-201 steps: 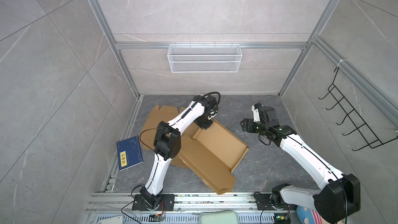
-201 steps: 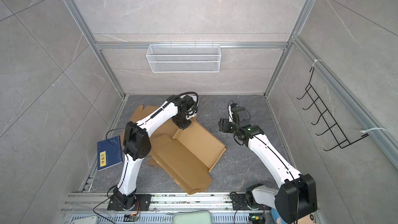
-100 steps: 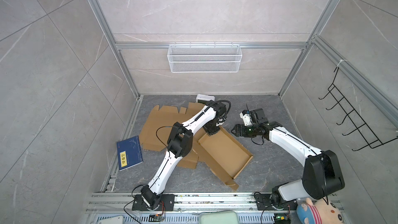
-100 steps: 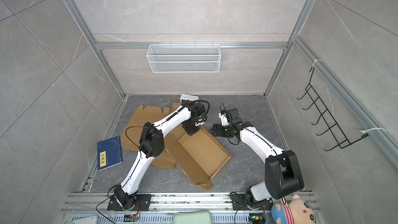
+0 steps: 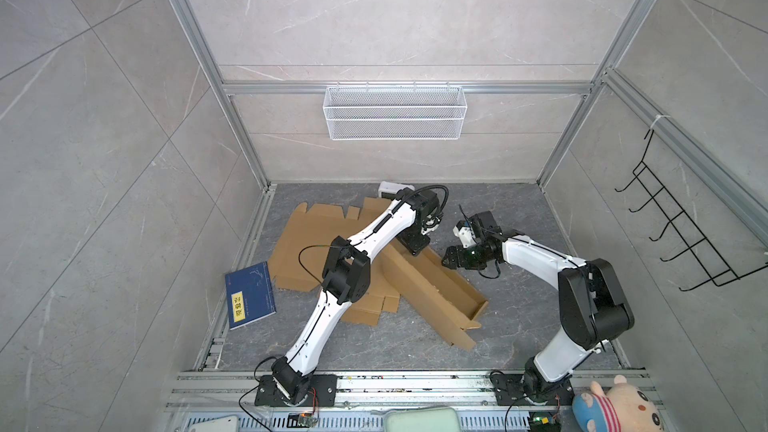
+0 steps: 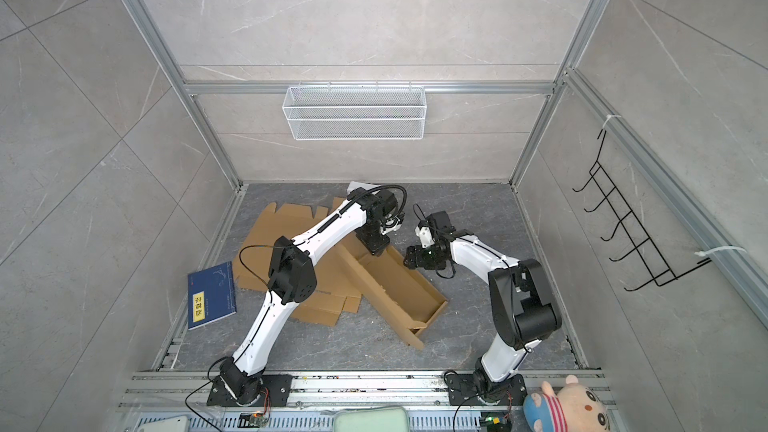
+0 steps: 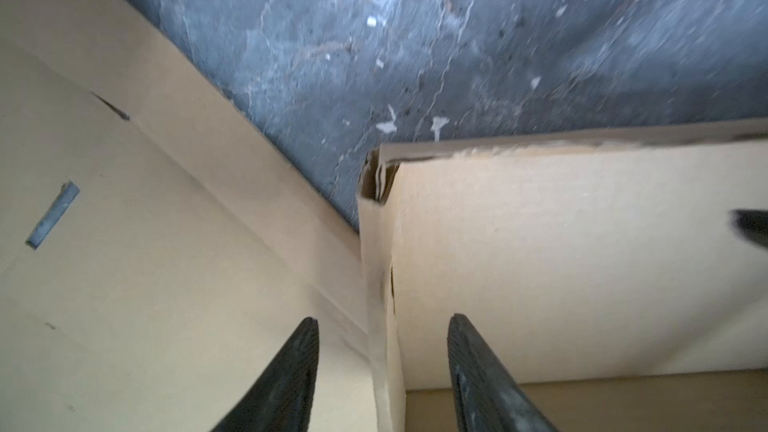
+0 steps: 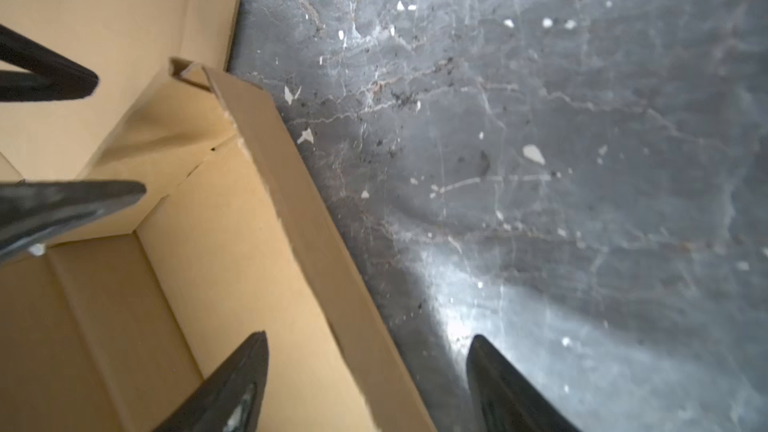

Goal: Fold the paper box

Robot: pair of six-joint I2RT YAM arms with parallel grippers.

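The brown paper box [image 5: 442, 290] [image 6: 399, 290] lies mid-floor as a long, half-formed tray with raised walls. My left gripper [image 5: 415, 246] [image 6: 376, 249] points down at the tray's far end. In the left wrist view its jaws [image 7: 382, 322] stand open astride the upright end wall [image 7: 376, 268], which they do not touch. My right gripper [image 5: 451, 257] [image 6: 411, 261] is at the tray's right side. Its open jaws [image 8: 368, 338] straddle the long side wall [image 8: 307, 218], one finger inside and one over the floor. The left gripper's fingers [image 8: 75, 201] also show in the right wrist view.
Flat cardboard [image 5: 309, 243] spreads left of the tray and partly under it. A blue book [image 5: 249, 301] lies at the floor's left edge. A wire basket [image 5: 395, 112] hangs on the back wall, a black hook rack [image 5: 681, 234] on the right wall. A plush toy [image 5: 615, 409] sits front right.
The left gripper's jaws have opened off the box's end wall. The tray swung and narrowed as its side wall came up. The right gripper moved in to the tray's right wall.
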